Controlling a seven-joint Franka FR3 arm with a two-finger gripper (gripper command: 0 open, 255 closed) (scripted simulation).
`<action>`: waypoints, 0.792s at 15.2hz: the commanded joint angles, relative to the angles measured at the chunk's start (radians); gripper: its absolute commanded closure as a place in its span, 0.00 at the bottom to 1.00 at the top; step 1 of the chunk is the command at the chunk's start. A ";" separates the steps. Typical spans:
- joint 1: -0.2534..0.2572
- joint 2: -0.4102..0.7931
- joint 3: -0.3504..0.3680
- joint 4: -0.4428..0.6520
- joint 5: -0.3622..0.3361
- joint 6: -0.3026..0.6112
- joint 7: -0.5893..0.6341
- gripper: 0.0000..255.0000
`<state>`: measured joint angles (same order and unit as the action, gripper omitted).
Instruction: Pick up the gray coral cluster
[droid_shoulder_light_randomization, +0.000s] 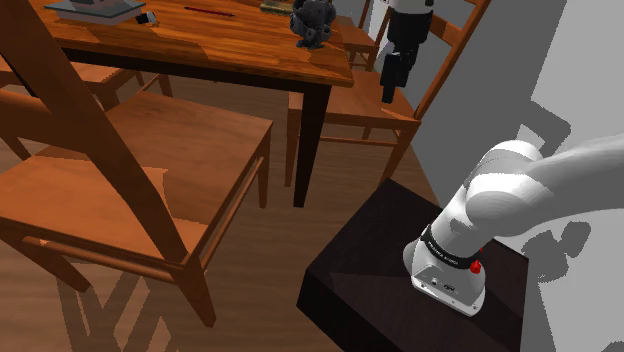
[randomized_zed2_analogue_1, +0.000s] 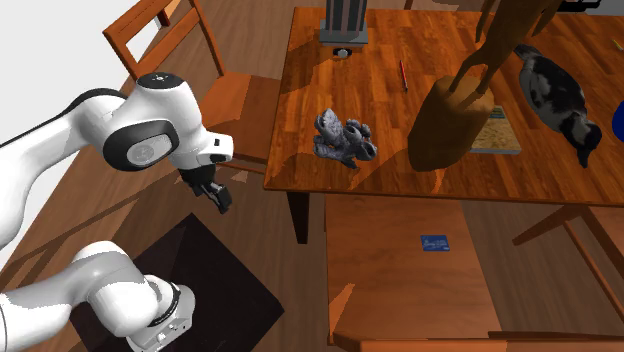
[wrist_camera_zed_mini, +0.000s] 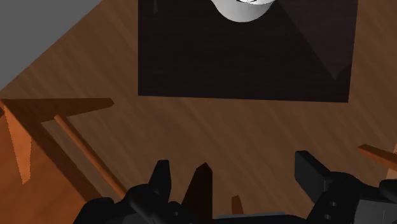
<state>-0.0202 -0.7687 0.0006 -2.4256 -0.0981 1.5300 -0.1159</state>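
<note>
Black gripper (wrist_camera_zed_mini: 236, 167), jaws wide apart and empty, above the wood floor (wrist_camera_zed_mini: 159, 127).
Gray coral cluster (randomized_zed2_analogue_1: 345, 138) sits on the table (randomized_zed2_analogue_1: 390, 120) near its corner toward the arm (randomized_zed2_analogue_1: 150, 130); the gripper hangs off that corner's edge, apart from it.

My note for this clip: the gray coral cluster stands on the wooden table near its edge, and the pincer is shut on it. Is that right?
Not quite. The gray coral cluster does stand on the wooden table near its edge, but the pincer is open and apart from it, off the table beside that edge, as the second exterior view shows.
</note>
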 joint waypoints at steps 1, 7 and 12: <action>0.000 0.000 0.000 0.000 0.000 0.000 0.000 0.00; -0.045 0.211 0.010 0.170 0.038 0.092 0.138 0.00; -0.079 0.375 0.006 0.334 0.058 0.137 0.243 0.00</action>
<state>-0.0932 -0.4218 0.0063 -2.1251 -0.0451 1.6624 0.1027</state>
